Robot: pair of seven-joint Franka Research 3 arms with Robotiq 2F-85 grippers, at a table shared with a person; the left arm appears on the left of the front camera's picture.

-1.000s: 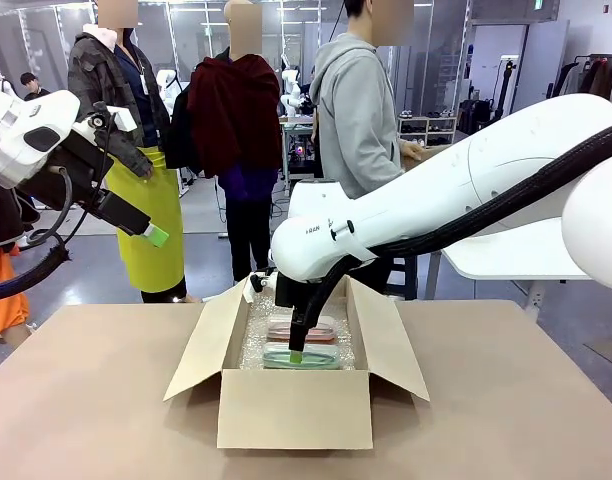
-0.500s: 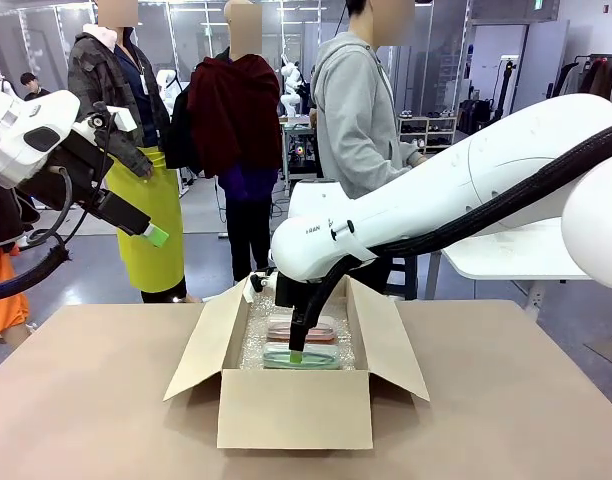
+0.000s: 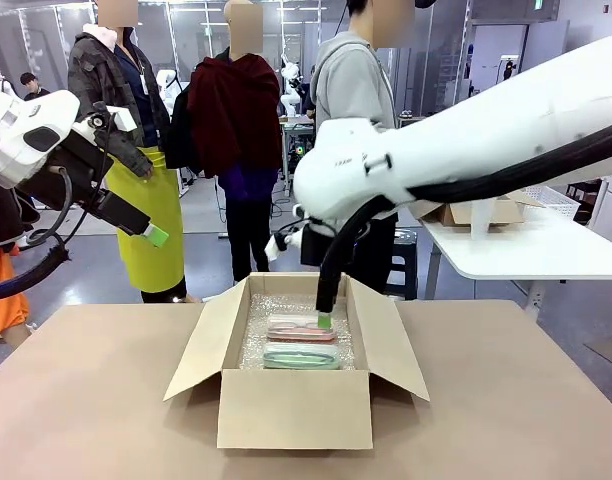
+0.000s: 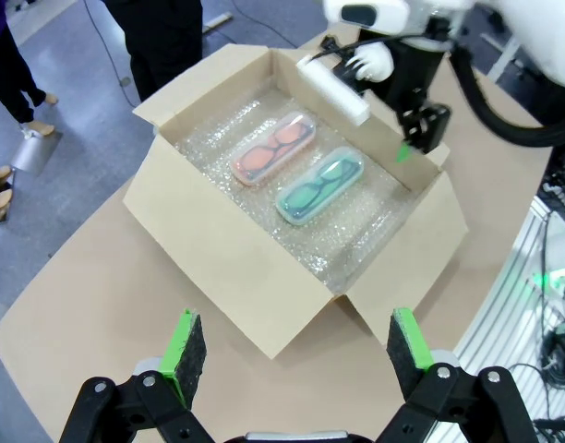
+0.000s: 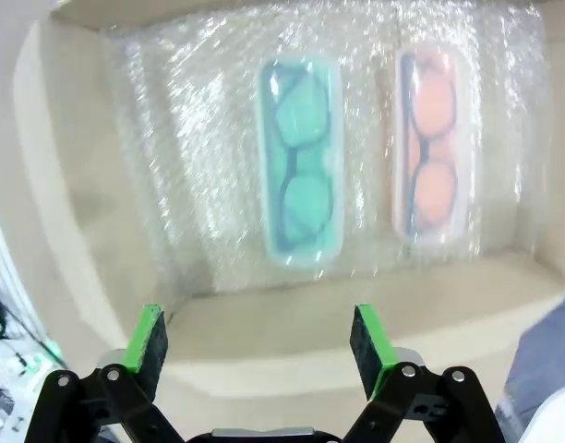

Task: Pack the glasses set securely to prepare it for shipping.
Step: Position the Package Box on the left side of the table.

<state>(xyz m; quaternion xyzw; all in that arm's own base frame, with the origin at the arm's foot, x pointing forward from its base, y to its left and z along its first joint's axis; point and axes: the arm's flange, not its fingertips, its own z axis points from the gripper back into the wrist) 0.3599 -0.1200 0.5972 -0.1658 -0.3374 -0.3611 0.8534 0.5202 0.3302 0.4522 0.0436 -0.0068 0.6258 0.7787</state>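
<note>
From the front, we see an open brown cardboard box (image 3: 294, 408) in the middle of the tan surface (image 3: 86, 400), its four flaps spread outward. Clear bubble wrap (image 3: 254, 345) lines the inside. On it the two flat, round-ended cases of the glasses set lie side by side. The mint green plastic glasses case (image 3: 301, 359) is nearer our side and the pale pink plastic glasses case (image 3: 300, 330) is just behind it. The right claw (image 3: 325, 320) hangs over the box near the right end of the pink case, its green pad about level with the box's rim. The left claw (image 3: 154, 236) is held high at the left, well apart from the box. A person in a grey hooded top (image 3: 354, 110) stands beyond the far edge

From the left wrist, we look down between two green-padded fingers (image 4: 184, 343) spread wide with nothing between them. Below lies the box with both cases, dark-framed glasses showing through each lid. The right claw hovers above one box wall, clear of both cases

From the right wrist, we see its own claw spread wide and empty. Both cases lie parallel on the bubble wrap beneath it, touching neither finger
</note>
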